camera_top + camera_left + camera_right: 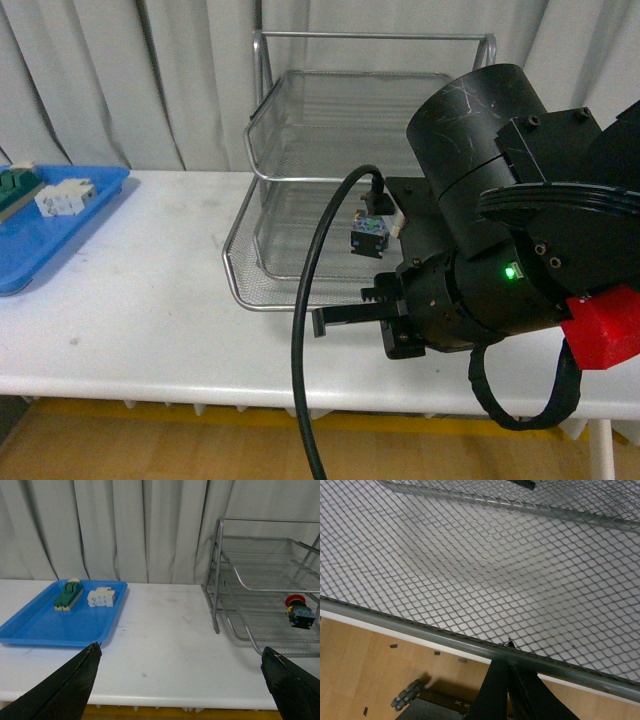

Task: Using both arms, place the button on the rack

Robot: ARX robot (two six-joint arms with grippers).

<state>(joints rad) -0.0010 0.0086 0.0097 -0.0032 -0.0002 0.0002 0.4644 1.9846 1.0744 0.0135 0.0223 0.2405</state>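
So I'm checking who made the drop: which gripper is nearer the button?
Right. The right gripper sits at the rack's front rim just below the button; the left gripper is back in front of the table.

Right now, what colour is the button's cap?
Red; the button lies in the rack, clearest in the left wrist view.

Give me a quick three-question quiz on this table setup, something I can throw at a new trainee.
1. True or false: the button lies inside the rack.
2. How many parts lie on the blue tray? A one, B two, C four.
3. Fill in: the left end effector has its jaws ____.

Key: 1 true. 2 B, a green block and a white block. 3 open, with nothing between them.
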